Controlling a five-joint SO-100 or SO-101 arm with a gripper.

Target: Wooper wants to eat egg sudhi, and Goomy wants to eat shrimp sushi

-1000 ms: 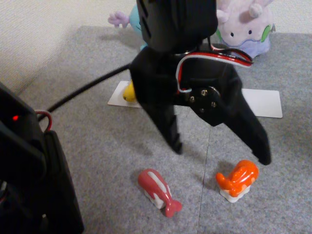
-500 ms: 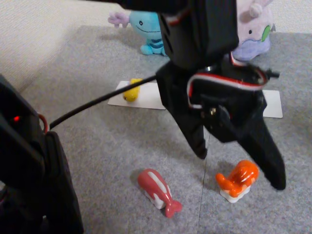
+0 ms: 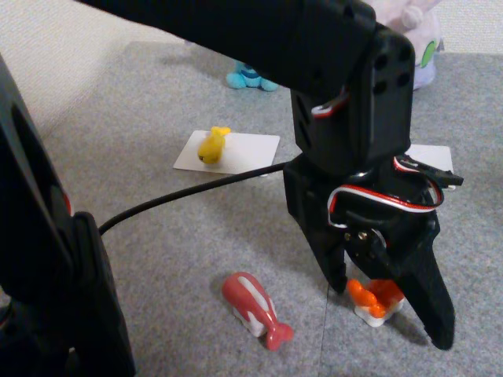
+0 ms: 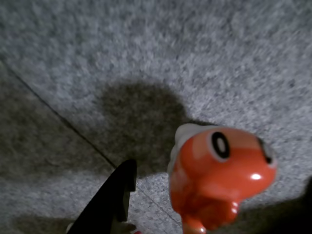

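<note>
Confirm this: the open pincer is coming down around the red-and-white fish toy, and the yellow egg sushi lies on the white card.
Not quite: the open pincer straddles the orange shrimp sushi, not the red-and-white fish toy, which lies apart to its left in the fixed view. The egg sushi does lie on the white card.

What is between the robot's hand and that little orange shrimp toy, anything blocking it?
Nothing visible. The open hand straddles the shrimp sushi on the grey carpet, one finger on each side. The red-and-white fish toy lies apart, to its left in the fixed view.
</note>
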